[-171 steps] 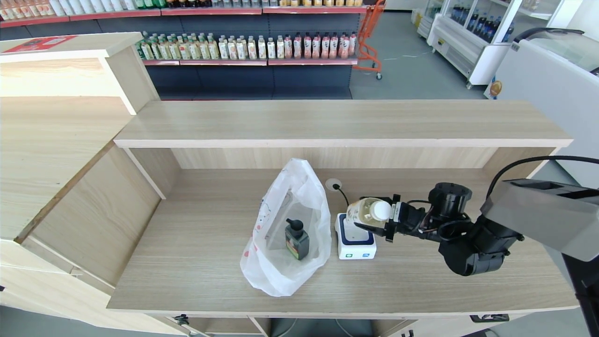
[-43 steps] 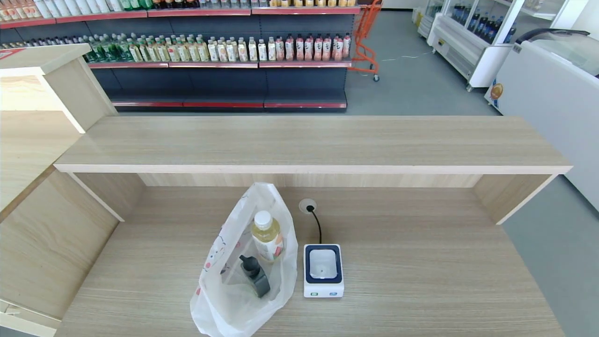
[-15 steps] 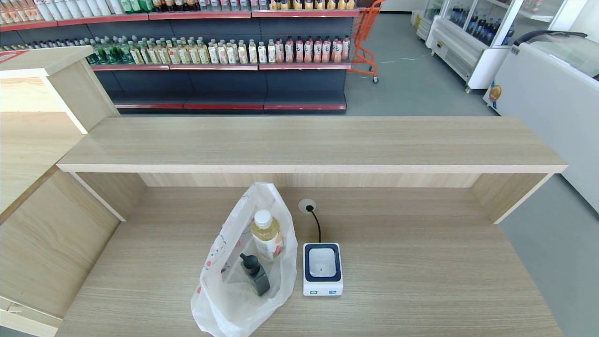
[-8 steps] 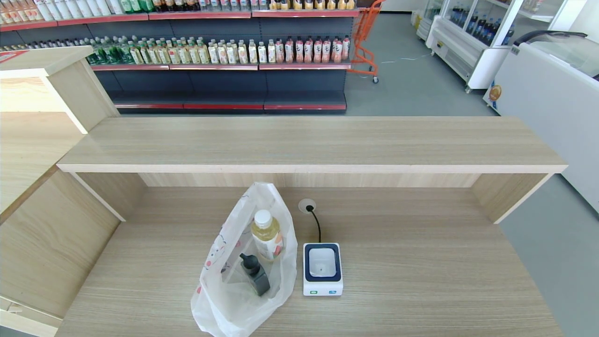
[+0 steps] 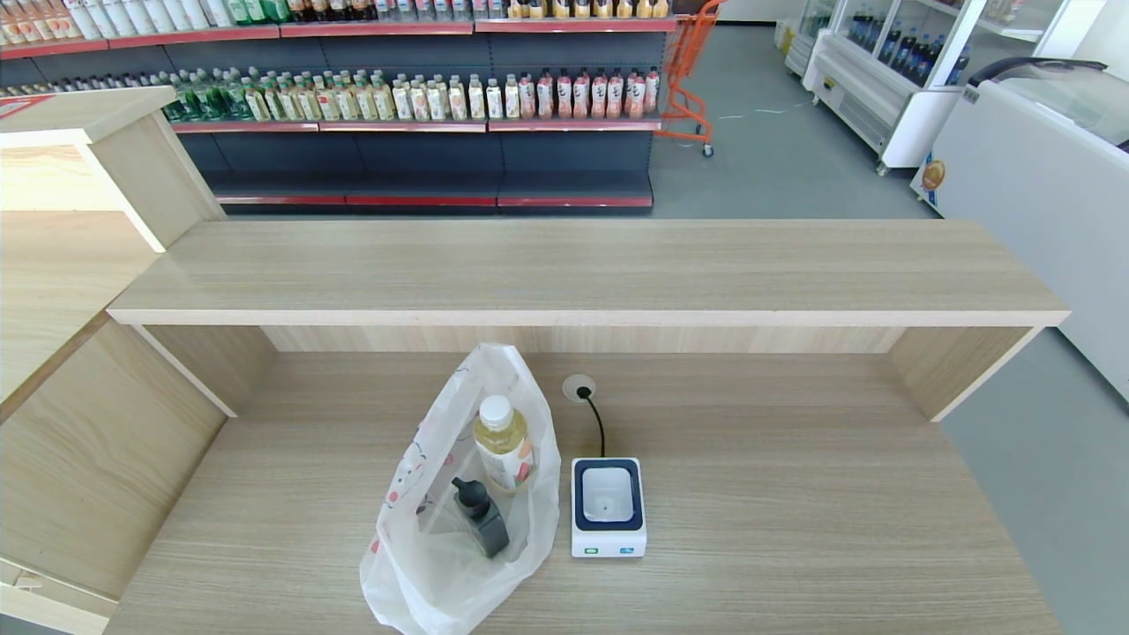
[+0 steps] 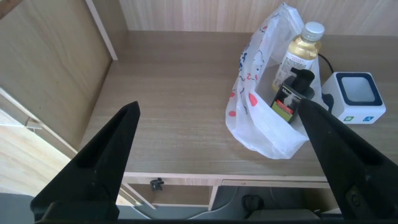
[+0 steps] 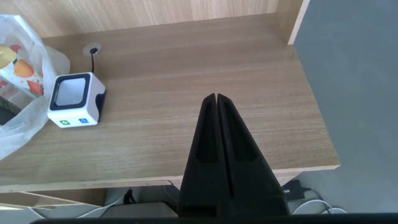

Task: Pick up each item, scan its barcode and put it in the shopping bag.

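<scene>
You see the tea bottle (image 5: 502, 445) upright, white cap up, inside the shopping bag (image 5: 397, 494) behind the dark pump bottle (image 5: 482, 522), just beside the barcode scanner (image 5: 608, 507) on the counter (image 5: 794, 494), left gripper (image 6: 219, 107) spread wide, right gripper (image 7: 215, 98) pressed closed, both empty.

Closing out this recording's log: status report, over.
Left claw open, right claw shut, both empty. Drink bottle and black pump bottle inside the shopping bag. Scanner beside the bag, nothing obstructing.
</scene>
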